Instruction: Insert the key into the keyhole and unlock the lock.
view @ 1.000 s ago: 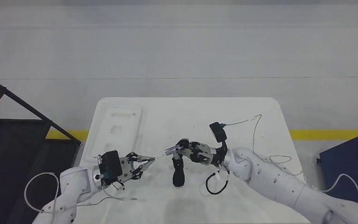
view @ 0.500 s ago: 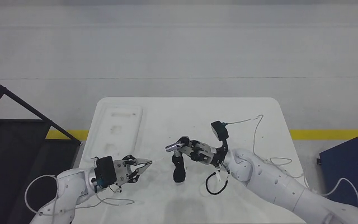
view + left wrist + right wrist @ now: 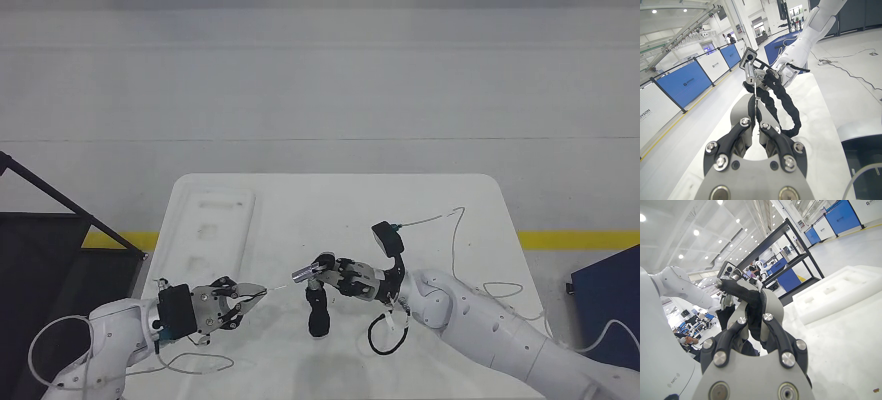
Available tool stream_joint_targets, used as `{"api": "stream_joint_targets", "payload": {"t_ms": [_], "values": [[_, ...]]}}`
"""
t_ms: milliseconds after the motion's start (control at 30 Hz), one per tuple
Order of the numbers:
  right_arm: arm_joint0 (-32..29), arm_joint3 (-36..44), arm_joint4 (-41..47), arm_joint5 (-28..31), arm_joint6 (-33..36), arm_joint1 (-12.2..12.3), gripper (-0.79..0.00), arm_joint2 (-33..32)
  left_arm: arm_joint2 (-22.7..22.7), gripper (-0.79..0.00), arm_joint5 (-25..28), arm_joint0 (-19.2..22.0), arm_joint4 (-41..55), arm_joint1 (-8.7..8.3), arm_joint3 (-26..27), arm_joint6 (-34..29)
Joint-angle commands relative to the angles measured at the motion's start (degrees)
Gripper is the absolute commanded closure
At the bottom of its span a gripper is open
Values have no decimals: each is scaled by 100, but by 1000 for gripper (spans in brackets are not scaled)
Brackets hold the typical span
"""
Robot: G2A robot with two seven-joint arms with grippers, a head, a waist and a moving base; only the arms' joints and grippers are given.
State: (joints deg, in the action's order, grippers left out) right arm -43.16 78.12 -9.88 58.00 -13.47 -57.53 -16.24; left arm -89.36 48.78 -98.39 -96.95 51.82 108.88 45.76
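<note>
My left pincer [image 3: 754, 103] is clenched on the key [image 3: 755, 94]. Its thin blade points straight ahead from the tips toward the lock [image 3: 749, 73]. The blade's end is still short of the keyhole [image 3: 751, 80] and off to its side. My right pincer [image 3: 755, 298] is clenched around the lock's black sleeved cable [image 3: 740, 292], holding the silver barrel above the table [image 3: 819, 106], facing my left pincer.
</note>
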Motion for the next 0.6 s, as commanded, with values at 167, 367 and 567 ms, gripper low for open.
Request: {"api": "stream_joint_targets", "payload": {"t_ms": [167,367,567], "values": [[0,-2,-2,0,-2,0,0,0,35,0,-137,-49,5,-13,7,60],[0,-2,-2,0,-2,0,0,0,100,0,-225,-14,24,-17,-17,-36],[0,-2,-2,0,-2,0,0,0,175,0,-189,73,243,-15,-43,-178]]}}
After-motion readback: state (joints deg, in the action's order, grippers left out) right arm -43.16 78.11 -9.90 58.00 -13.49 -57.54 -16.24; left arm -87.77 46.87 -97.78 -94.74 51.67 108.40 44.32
